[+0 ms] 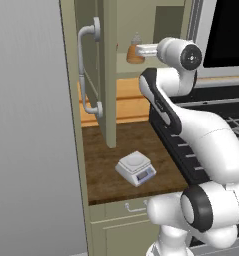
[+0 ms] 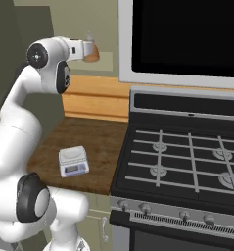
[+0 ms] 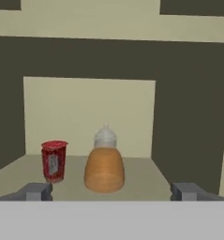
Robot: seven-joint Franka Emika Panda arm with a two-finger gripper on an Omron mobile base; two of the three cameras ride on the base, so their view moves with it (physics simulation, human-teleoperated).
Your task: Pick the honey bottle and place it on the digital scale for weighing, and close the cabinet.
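The white arm is stretched up and forward into the tall olive-beige wall cabinet [image 1: 109, 75], whose panelled door stands swung wide open with its curved light grey bar handle [image 1: 87, 70] facing out over the worktop. At the end of the arm the two-finger end effector [image 3: 111, 191] is level with the cabinet shelf [image 3: 141, 180], and in the hand view its two small dark fingertips [image 3: 36, 191] sit wide apart at either side, jaws spread open and holding nothing. Dead centre between them, a little farther in on the shelf, stands the small amber-orange beehive-shaped honey bottle [image 3: 104, 166] with its pale conical top, upright and not touched by either finger. Just beside it, on the left of the hand view, stands a small red cup-shaped container [image 3: 54, 160], also upright, close to the bottle but apart from it. From the base cameras the bottle shows right at the tip of the hand, inside the cabinet opening. Down below, the small white-grey squarish digital scale [image 1: 135, 168] sits on the dark brown wooden worktop [image 1: 103, 150], its bluish display panel facing front and its top plate bare. To the right of the worktop is the black gas stove [image 2: 187, 162] with its grey grates.
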